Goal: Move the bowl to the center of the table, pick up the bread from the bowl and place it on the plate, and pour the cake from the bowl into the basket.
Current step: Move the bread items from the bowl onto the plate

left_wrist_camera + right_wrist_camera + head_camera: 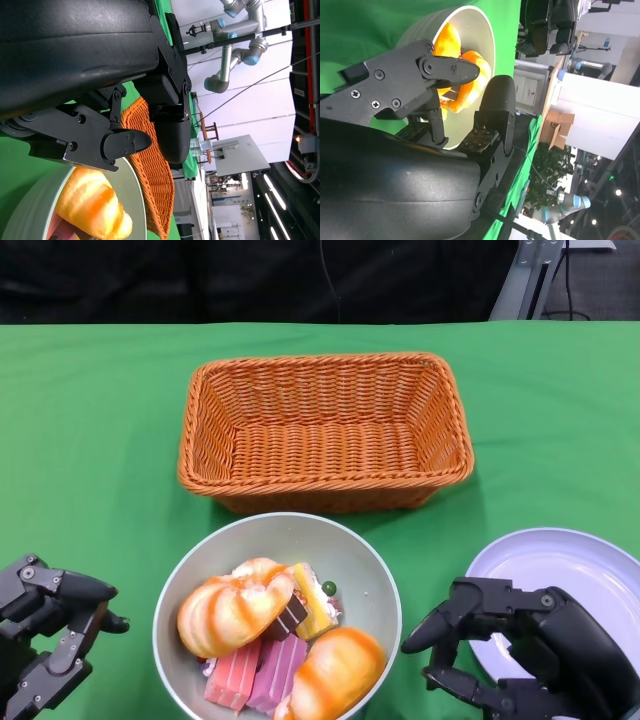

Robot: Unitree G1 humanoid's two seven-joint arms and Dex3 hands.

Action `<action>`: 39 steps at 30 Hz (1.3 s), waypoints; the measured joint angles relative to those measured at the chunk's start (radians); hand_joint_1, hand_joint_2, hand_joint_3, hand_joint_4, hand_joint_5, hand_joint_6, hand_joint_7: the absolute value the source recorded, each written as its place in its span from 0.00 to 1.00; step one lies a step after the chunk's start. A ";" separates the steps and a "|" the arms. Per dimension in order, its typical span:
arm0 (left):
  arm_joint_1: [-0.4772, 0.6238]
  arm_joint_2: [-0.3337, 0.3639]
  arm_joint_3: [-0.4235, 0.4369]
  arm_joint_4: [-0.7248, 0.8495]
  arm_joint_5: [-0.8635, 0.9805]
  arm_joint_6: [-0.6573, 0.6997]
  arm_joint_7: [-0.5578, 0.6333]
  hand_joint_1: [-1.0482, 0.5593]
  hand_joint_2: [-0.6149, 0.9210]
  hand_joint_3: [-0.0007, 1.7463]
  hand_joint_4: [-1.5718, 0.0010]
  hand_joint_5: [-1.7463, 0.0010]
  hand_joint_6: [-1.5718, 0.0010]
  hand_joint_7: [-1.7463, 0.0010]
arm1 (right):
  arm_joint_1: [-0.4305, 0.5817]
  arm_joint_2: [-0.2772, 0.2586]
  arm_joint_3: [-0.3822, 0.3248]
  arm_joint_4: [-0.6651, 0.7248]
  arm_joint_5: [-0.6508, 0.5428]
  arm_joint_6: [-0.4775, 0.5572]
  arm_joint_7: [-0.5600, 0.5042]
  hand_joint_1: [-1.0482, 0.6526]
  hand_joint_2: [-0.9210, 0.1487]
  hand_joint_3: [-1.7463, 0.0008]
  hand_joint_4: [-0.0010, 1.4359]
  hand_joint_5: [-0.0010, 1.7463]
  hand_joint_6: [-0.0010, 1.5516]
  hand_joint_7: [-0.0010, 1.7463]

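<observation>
While both hands, left (50, 635) & right (510, 645), flank the bowl (375, 585) slightly open & empty, basket (325, 430) sits just behind

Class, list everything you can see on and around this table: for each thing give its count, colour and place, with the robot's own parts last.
Tablecloth: one, green, covering the table.
Basket: one, orange wicker, nothing visible inside, middle of the table behind the bowl.
Bowl: one, pale grey, near edge, between the hands.
Bread: two pieces, orange-striped, in the bowl.
Cake: several pieces, pink, purple and yellow, in the bowl.
Plate: one, pale purple, near right, partly under the right hand.
Left robot hand: black, slightly open, left of the bowl.
Right robot hand: black, slightly open, right of the bowl.
</observation>
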 measured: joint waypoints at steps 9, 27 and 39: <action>-0.004 -0.003 -0.011 0.016 0.001 -0.028 0.001 0.62 0.93 0.36 0.51 0.20 0.49 0.37 | 0.020 -0.053 0.000 -0.322 -0.113 0.063 -0.058 0.27 0.07 1.00 0.45 0.54 0.50 0.09; -0.008 -0.005 -0.023 0.033 -0.030 -0.034 0.001 0.62 0.80 0.53 0.50 0.19 0.50 0.32 | -0.081 -0.082 0.001 -0.420 -0.518 -0.018 -0.232 0.12 0.05 1.00 0.37 0.33 0.45 0.00; -0.007 -0.006 -0.025 0.014 -0.034 -0.034 0.000 0.62 0.79 0.54 0.49 0.20 0.48 0.34 | -0.123 0.020 0.125 -0.317 -0.978 -0.025 -0.545 0.17 0.08 1.00 0.48 0.21 0.47 0.00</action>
